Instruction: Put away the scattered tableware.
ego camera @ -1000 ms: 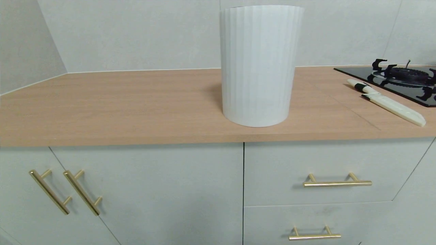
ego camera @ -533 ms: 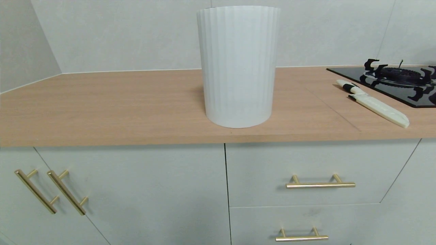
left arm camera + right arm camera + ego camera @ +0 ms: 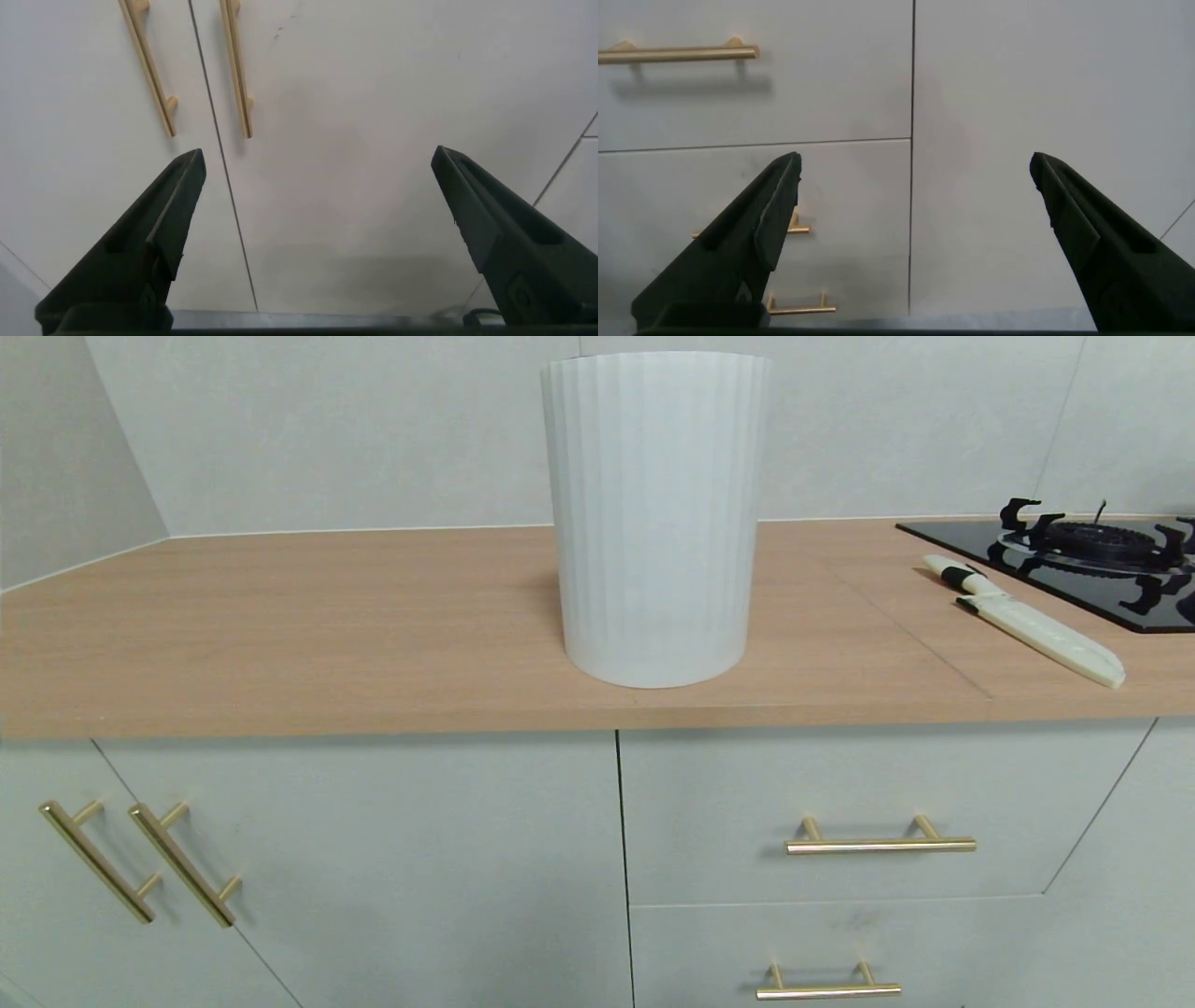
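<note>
Knife (image 3: 1022, 621): lies flat on the wooden countertop (image 3: 280, 635), towards the robot's right, just beside the near edge of the black hob (image 3: 1092, 551). Handle end points to the back wall, tip to the counter's front edge. It is well apart from the tall white ribbed container (image 3: 653, 523), which stands upright near the front edge at centre.

Left gripper (image 3: 316, 159): jaws spread wide, nothing between them; it faces the cabinet doors with paired brass handles (image 3: 154, 65). Right gripper (image 3: 913, 161): likewise fully spread and empty, facing the drawer fronts (image 3: 677, 53). Both sit below counter level.

Handling, as a judgement: the knife looks light and rigid, smooth-surfaced, so likely slippery under the pads. Lying flat, it offers little height to pinch. Best hold is across the handle near its dark band, where the section is thickest (the blade end is thin and probably sharp, so avoid it). A tilt in the grasp is the likely failure.

Not resolved: the container's rim is seen edge-on at the top of the head view, so its contents and whether it is open cannot be told. Whether the pale blade is bare or sheathed is unclear. The hob runs off the right edge.
</note>
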Robot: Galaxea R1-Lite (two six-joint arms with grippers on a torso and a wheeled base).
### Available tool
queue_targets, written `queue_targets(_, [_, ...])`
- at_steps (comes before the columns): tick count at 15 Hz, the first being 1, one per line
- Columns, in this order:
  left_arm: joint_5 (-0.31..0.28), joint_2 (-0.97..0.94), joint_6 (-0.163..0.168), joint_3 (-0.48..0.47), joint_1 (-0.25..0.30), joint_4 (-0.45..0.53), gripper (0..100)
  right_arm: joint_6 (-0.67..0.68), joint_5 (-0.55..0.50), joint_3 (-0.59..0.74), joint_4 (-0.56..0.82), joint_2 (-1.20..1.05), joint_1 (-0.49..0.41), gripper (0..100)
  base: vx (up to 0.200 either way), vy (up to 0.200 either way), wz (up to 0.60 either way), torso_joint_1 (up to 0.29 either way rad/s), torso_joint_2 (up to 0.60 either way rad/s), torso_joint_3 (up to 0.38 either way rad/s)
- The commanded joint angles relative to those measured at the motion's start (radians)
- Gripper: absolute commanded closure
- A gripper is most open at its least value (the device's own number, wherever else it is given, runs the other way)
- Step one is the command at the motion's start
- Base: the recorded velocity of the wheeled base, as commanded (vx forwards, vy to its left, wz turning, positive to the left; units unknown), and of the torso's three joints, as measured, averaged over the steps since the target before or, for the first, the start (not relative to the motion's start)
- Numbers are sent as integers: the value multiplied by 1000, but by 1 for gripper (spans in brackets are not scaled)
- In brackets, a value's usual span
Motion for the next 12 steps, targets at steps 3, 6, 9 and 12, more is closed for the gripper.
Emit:
queue_targets(3, [1, 2, -5, 0, 1, 0, 0, 0, 0, 0, -1, 1, 0, 0, 0, 0, 0, 0, 0, 0])
queue_targets(6, [1, 2, -5, 0, 1, 0, 0, 0, 0, 0, -1, 1, 0, 0, 0, 0, 0, 42, -166, -130])
queue_targets(9, [1, 2, -5, 0, 1, 0, 0, 0, 0, 0, -1, 1, 0, 0, 0, 0, 0, 90, -276, -284])
queue_targets(12, [1, 2, -5, 0, -1, 0, 0, 0, 0, 0, -1, 1, -2, 0, 0, 0, 0, 172, -538, -295])
